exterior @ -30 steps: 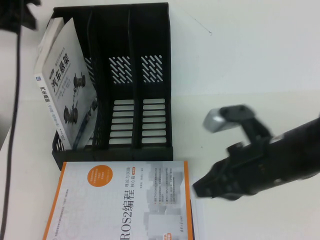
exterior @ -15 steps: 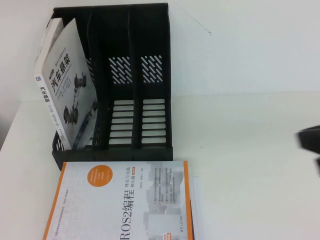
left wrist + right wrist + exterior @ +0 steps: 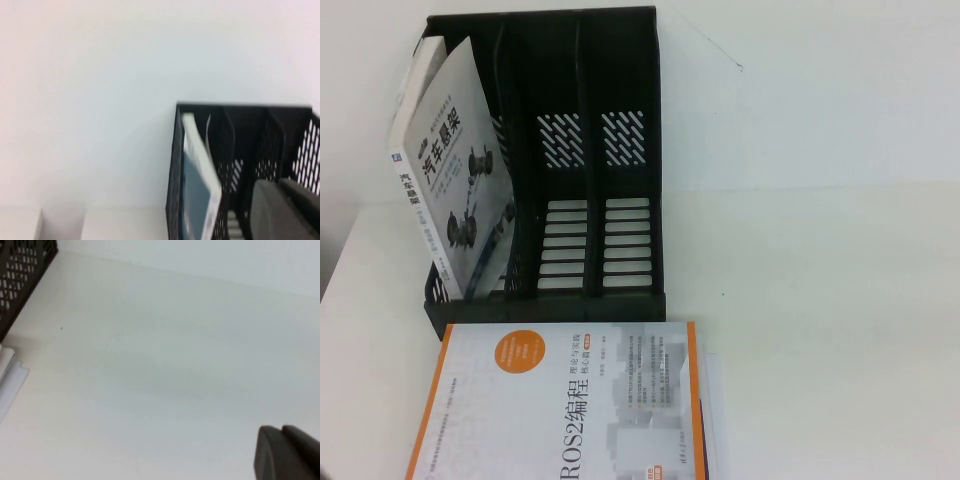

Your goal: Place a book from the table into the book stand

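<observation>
The white-grey book (image 3: pixel 450 190) with black Chinese title and car-part pictures stands leaning in the leftmost slot of the black book stand (image 3: pixel 550 16) on the white table (image 3: pixel 820 250). In the left wrist view the book (image 3: pixel 197 190) shows edge-on inside the stand (image 3: pixel 240 107). My left gripper (image 3: pixel 277 184) is to the stand's left side, fingers together and empty. My right gripper (image 3: pixel 280 430) is over bare table to the right of the stand (image 3: pixel 20 270), fingers together and empty. Neither gripper shows in the high view.
An orange-bordered "ROS2" book (image 3: pixel 560 400) lies flat just in front of the stand, reaching the near edge of the view. The stand's middle and right slots hold nothing. Bare table lies to the right.
My right arm has pulled back to the right and left the high view. The left arm's dark part at the top left has also gone. The books and the stand have not moved.
</observation>
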{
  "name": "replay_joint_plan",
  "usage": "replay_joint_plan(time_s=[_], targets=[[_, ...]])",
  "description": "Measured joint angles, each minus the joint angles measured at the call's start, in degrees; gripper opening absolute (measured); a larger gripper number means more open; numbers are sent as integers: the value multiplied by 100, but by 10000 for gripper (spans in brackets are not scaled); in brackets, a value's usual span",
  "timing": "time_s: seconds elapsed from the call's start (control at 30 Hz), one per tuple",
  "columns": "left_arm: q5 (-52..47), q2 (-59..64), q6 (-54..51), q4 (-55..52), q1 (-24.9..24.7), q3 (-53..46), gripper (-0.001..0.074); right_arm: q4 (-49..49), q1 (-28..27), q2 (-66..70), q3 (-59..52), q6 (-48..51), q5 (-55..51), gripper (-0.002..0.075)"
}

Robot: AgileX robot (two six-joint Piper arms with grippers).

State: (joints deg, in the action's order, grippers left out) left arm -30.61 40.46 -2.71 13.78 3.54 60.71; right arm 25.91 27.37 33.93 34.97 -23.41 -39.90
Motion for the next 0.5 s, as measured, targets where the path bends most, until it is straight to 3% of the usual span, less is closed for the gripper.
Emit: replay_joint_plan(time_s=[0.27,0.5], targets=[[1395,-1311,-195,256,0,-2808,-1,-276,0,-1001,-788,-350,238,3],[2078,-1504,-245,392,0,-3684,-2,-505,0,-1285,-1283,-820,276,3]])
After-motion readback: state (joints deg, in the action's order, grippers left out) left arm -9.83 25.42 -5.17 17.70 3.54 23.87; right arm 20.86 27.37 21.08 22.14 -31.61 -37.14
